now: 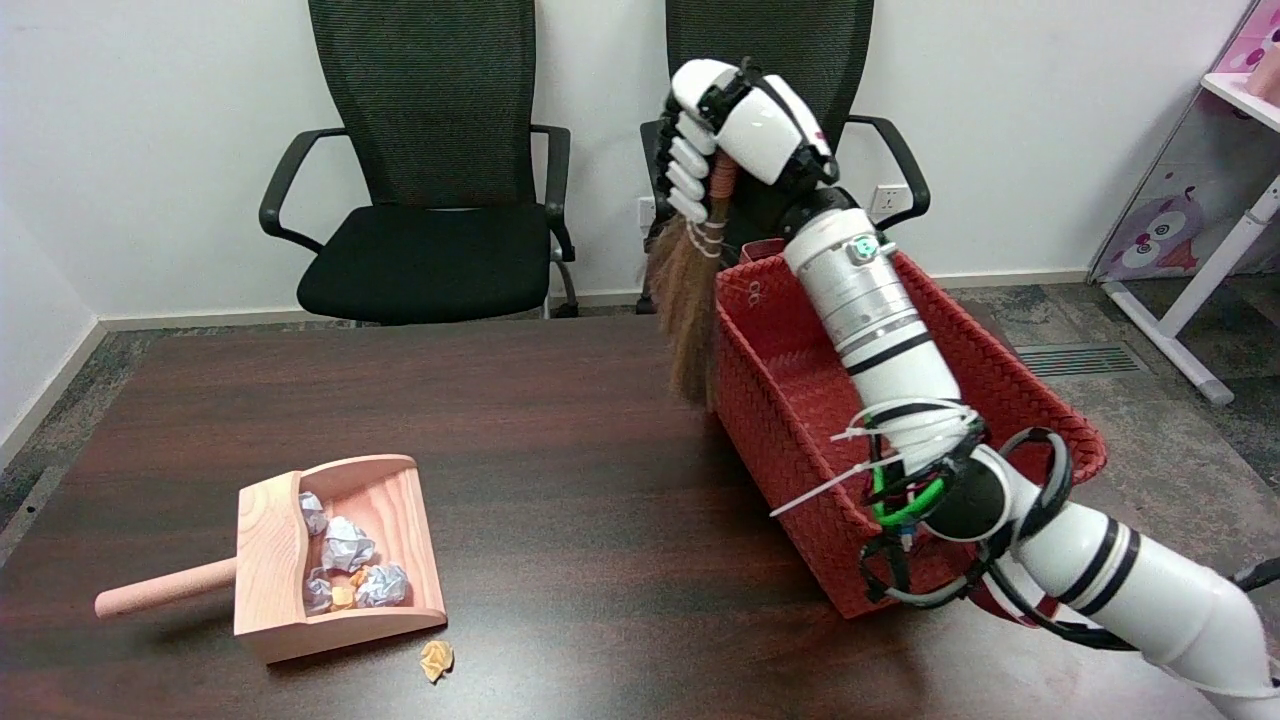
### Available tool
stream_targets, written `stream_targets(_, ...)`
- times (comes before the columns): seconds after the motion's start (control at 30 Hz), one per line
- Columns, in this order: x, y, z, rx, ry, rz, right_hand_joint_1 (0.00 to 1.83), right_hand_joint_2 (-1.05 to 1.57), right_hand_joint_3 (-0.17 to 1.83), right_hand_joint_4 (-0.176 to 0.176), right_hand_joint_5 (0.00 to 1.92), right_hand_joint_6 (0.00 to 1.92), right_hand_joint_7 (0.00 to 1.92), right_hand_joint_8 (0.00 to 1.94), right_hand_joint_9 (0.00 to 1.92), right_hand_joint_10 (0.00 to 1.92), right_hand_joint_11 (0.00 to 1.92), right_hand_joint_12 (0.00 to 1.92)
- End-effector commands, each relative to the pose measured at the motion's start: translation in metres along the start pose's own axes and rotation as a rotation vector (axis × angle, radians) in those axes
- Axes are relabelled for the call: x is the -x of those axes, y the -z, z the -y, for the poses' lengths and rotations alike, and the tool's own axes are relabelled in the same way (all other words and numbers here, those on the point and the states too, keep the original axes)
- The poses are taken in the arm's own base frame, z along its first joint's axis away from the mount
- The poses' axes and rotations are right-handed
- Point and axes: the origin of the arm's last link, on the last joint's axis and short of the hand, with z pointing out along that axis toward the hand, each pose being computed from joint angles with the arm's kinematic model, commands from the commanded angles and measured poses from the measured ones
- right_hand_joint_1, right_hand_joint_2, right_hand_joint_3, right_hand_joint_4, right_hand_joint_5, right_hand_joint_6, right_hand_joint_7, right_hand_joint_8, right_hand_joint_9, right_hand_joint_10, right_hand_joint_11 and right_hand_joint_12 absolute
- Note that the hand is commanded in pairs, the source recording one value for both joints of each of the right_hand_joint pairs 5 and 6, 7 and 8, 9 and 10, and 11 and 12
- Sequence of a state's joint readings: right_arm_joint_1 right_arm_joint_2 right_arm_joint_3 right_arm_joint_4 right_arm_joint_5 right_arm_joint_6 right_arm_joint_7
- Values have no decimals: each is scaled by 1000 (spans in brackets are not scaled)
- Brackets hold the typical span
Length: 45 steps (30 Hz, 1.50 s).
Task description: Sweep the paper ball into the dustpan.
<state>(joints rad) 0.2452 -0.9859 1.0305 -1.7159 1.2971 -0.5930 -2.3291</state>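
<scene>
A wooden dustpan [275,560] with a round handle lies at the table's front left, several crumpled paper balls [350,565] inside it. One small tan paper ball [436,659] lies on the table just outside the pan's open lip. My right hand [745,125] is raised high over the far left corner of the red basket [800,440], gripping the handle of a small brown brush [688,300]. The bristles hang down beside the basket's outer wall, well above and right of the dustpan.
The red woven basket stands on the table's right side, under my forearm. Two black office chairs [430,190] sit behind the dark wooden table [560,470]. A white shelf frame [1200,290] stands at the far right.
</scene>
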Motion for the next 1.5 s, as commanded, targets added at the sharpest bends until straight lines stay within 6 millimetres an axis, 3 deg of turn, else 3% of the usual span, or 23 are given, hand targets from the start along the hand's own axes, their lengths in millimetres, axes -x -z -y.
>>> stream_targets(0.03, -18, 4, -23, 150, -169, -89, 668, 1316, 1598, 43, 1920, 1920, 1920, 1920, 1920, 1920, 1920, 1920)
stream_targets(0.2, -22, -1, -32, 168, -192, -95, 659, 1276, 1642, 43, 1920, 1920, 1920, 1920, 1920, 1920, 1920, 1920)
stream_targets(0.4, -41, 4, -51, 212, -142, -142, 661, 1283, 1631, 44, 1920, 1920, 1920, 1920, 1920, 1920, 1920, 1920)
stream_targets(0.63, -54, 4, -48, 179, -154, -214, 655, 1299, 1626, 45, 1920, 1920, 1920, 1920, 1920, 1920, 1920, 1920)
stream_targets(0.93, -71, 12, -64, 203, -183, -263, 660, 1308, 1610, 44, 1920, 1920, 1920, 1920, 1920, 1920, 1920, 1920)
stream_targets(1.33, -85, 5, -59, 171, -138, -278, 673, 1306, 1595, 43, 1920, 1920, 1920, 1920, 1920, 1920, 1920, 1920)
stream_targets(1.5, -82, -1, -41, 114, -64, -208, 686, 1325, 1568, 40, 1920, 1920, 1920, 1920, 1920, 1920, 1920, 1920)
